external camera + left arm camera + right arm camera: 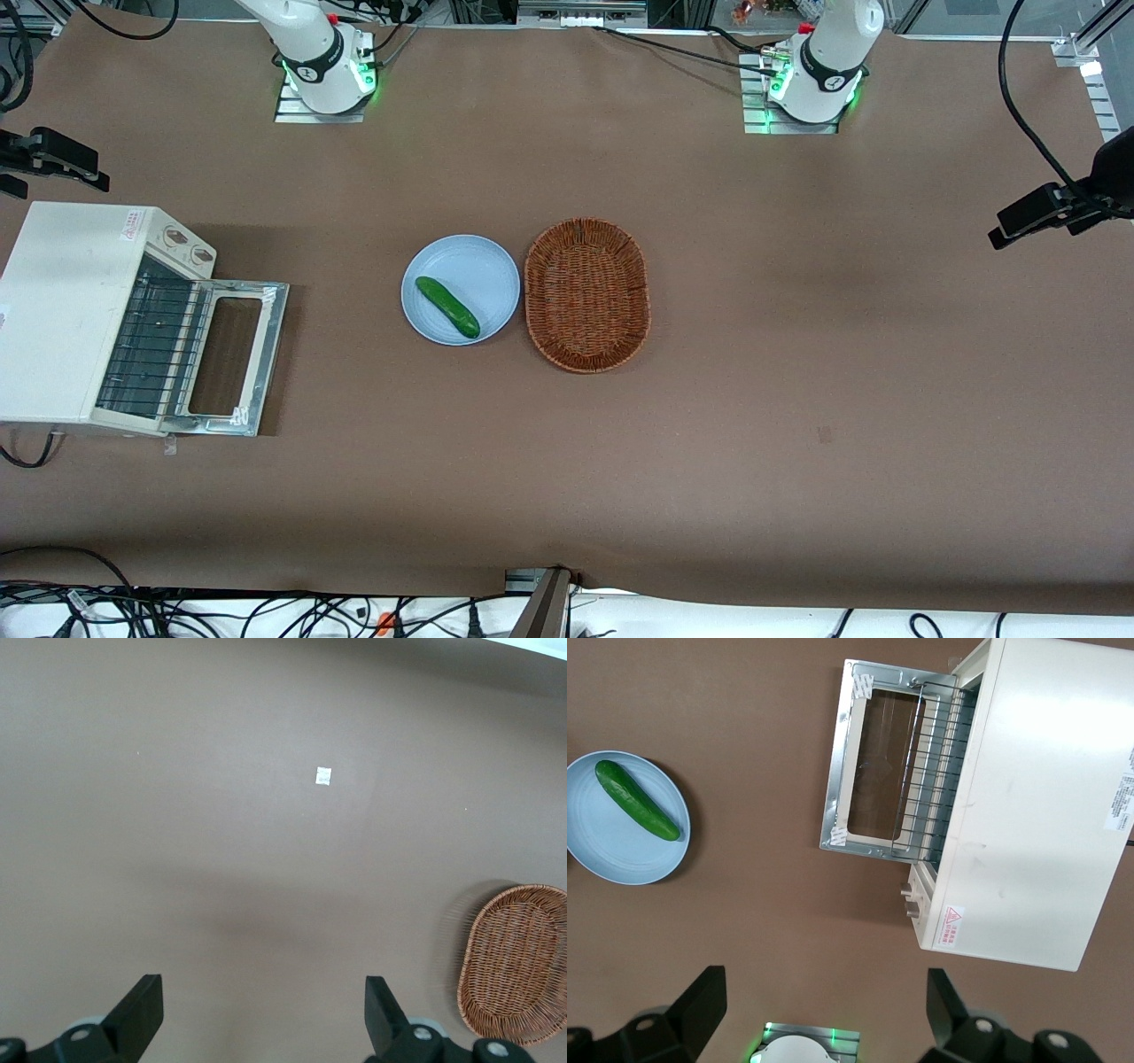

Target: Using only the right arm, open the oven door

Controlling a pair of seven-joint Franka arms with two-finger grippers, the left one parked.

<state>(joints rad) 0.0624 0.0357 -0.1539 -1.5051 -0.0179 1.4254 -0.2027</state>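
Metal-framed oven door (873, 757) lies fully open, flat on the table; the gripper (824, 1019) hovers well above it, jaws apart.

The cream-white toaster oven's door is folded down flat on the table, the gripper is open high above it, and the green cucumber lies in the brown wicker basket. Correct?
Not quite. The green cucumber lies on the light blue round plate, beside the empty brown wicker basket, as the front view shows. The oven door is folded down flat, and the open gripper is high above it.
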